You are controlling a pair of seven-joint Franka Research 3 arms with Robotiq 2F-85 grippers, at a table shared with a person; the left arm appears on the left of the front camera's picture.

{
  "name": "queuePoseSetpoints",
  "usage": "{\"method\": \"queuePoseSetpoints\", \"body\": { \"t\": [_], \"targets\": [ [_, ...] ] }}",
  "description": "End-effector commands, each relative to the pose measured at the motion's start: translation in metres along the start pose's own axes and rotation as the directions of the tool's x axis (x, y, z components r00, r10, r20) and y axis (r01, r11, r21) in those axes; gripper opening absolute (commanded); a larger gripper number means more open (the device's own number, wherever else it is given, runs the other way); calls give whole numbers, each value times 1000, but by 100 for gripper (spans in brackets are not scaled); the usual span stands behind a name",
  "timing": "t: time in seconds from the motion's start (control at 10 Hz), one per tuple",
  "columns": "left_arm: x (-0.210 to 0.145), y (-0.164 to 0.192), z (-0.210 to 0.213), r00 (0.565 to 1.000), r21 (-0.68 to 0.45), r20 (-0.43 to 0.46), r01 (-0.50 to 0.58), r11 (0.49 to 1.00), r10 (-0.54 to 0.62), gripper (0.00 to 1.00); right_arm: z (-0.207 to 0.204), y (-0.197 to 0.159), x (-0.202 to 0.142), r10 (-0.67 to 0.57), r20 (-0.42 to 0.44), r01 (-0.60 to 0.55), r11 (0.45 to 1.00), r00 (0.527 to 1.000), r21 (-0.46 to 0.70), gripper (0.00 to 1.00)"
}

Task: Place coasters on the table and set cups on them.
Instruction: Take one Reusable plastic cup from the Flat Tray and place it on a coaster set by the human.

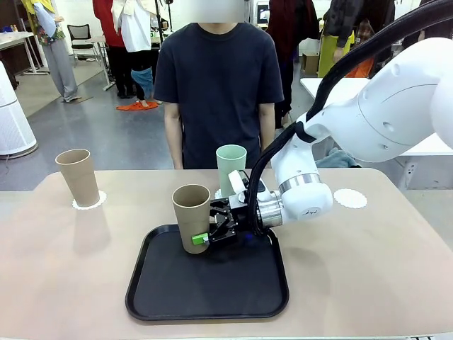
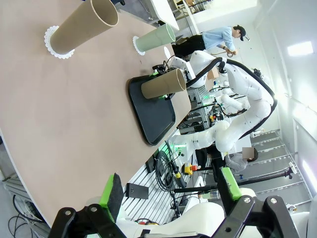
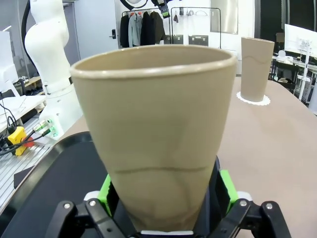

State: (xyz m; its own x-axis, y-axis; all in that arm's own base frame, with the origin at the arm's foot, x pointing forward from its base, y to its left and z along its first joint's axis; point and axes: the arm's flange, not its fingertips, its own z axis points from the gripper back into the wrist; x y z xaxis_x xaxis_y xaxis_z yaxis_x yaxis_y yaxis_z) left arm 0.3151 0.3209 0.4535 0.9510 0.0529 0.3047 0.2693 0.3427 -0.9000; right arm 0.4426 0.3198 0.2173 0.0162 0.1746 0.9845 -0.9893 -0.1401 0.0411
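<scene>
Black tray (image 1: 212,297) serves as the landmark: left of it, well apart, one tan cup (image 1: 78,177) stands on its coaster (image 1: 99,202); just behind it the mint cup (image 1: 231,168) stands on a coaster too (barely visible). A bare third coaster (image 1: 350,198) lies to the tray's right. The last tan cup (image 1: 191,218) remains on the tray, between the right gripper's (image 1: 207,239) wide-spread jaws; whether the pads press it cannot be told. The left gripper (image 2: 171,191) hangs open, empty.

My green rubbery-looking pads (image 3: 225,184) flank a matt tan-brown tapered cup (image 3: 156,134), faintly creased. Beneath it, a black rounded-square tray (image 1: 212,290) with a smooth plastic sheen, on the matt beige tabletop (image 1: 368,269). Lacy white paper-like coaster (image 1: 350,198) beyond.
</scene>
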Motion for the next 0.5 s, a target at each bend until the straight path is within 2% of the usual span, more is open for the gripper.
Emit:
{"method": "queuePoseSetpoints", "body": {
  "t": [0.0, 0.2, 0.3, 0.4],
  "targets": [
    [-1, -2, 2, 1000, -6, 1, 2, 1000, -2, 100, -14, -9, -2, -27, 3, 27, 1000, 1000, -10, 100],
    [-1, -2, 2, 1000, -6, 1, 2, 1000, -2, 100, -18, -9, -5, -20, 7, 20, 1000, 1000, 4, 100],
    [-1, -2, 2, 1000, -6, 1, 2, 1000, -2, 100, -18, -9, -4, -1, 4, 1, 1000, 1000, 17, 41],
    [-1, -2, 2, 1000, -6, 1, 2, 1000, -2, 100, -17, -9, -5, -4, 2, 4, 1000, 1000, 13, 41]
  ]
}}
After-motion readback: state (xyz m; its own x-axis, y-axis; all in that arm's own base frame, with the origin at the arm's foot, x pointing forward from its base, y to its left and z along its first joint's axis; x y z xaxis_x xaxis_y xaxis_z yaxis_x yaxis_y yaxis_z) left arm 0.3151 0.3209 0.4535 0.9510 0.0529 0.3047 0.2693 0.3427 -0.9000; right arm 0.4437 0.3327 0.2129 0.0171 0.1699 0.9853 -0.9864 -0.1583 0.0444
